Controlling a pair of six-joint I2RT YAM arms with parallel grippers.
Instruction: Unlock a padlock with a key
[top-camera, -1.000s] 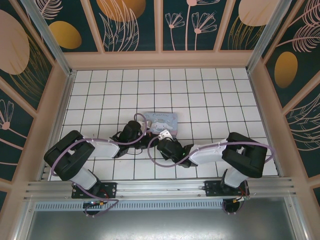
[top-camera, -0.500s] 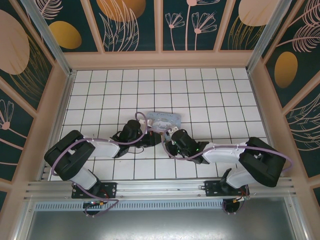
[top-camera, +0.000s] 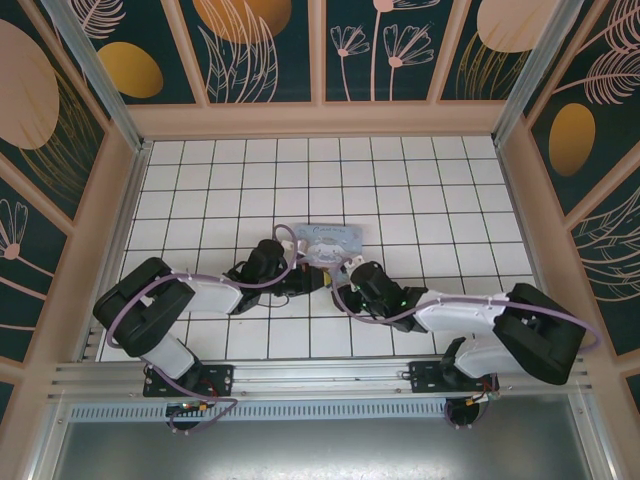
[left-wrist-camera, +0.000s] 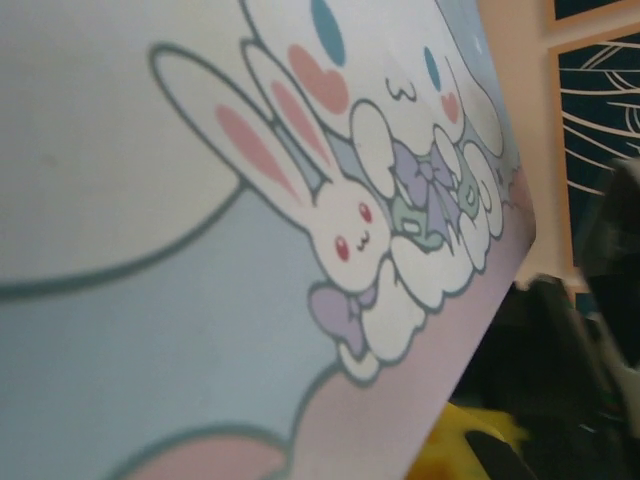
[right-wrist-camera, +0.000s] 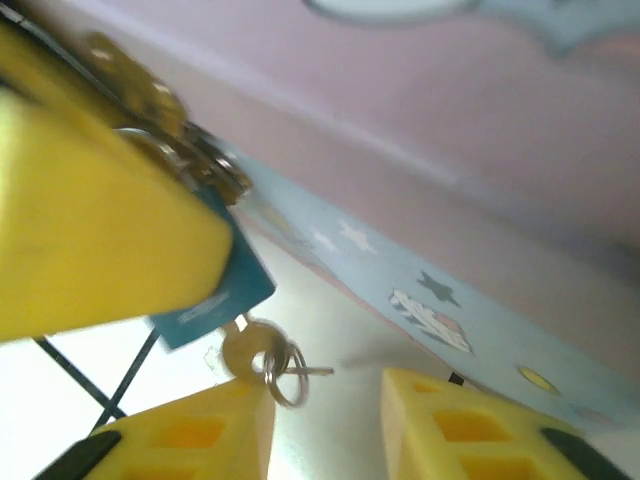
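Now the padlock (right-wrist-camera: 215, 290) is clamped in the closed left claw (top-camera: 315, 278), at 6 o'clock of the tin box (top-camera: 335, 240). The key (right-wrist-camera: 248, 350) is seen hanging at the padlock's 6 o'clock. The right claw (right-wrist-camera: 325, 420) is parted, nothing gripped.

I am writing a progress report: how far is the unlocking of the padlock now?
Done: the key appears seated in the bottom of the padlock. In hand: the left gripper holds the padlock; the right gripper stands open just below the key. To do: turn it; no release is visible.
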